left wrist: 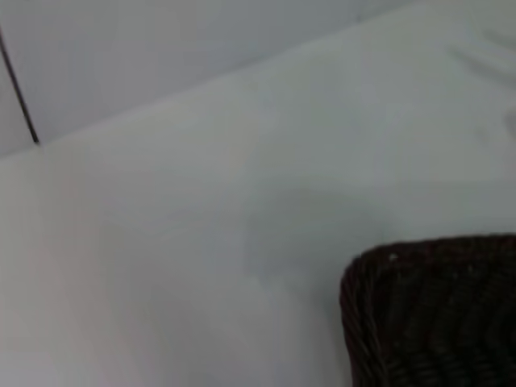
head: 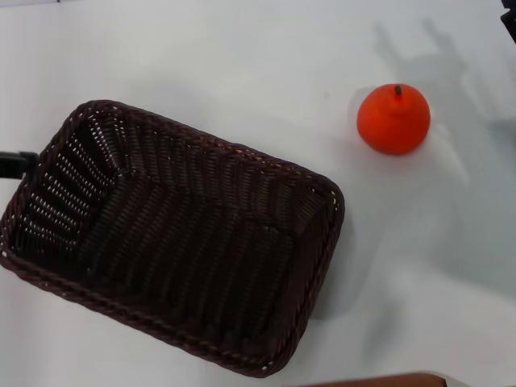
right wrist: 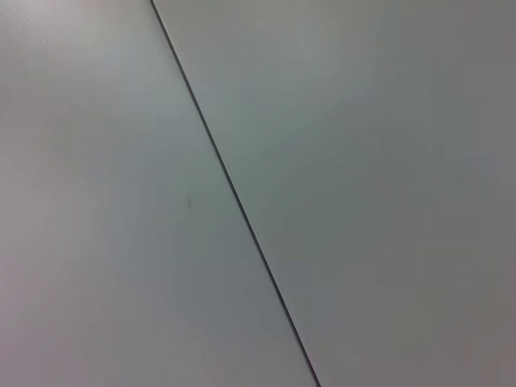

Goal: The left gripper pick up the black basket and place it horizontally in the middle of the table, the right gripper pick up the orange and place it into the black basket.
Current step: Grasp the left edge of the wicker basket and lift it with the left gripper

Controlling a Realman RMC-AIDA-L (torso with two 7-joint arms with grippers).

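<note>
The black basket (head: pixel 173 234) lies on the white table (head: pixel 242 64) at the centre-left of the head view, turned at a slant, open side up and empty. One of its corners shows in the left wrist view (left wrist: pixel 435 314). My left gripper (head: pixel 16 163) is only a dark sliver at the left edge, reaching the basket's left rim. The orange (head: pixel 393 119) sits on the table to the right of the basket and farther back, apart from it. My right gripper (head: pixel 509 18) shows only as a dark bit at the top right edge, well away from the orange.
A brown edge (head: pixel 379 380) shows at the bottom of the head view. The right wrist view shows only a pale surface crossed by a thin dark seam (right wrist: pixel 234 193). The shadow of an arm (head: pixel 439 60) falls on the table behind the orange.
</note>
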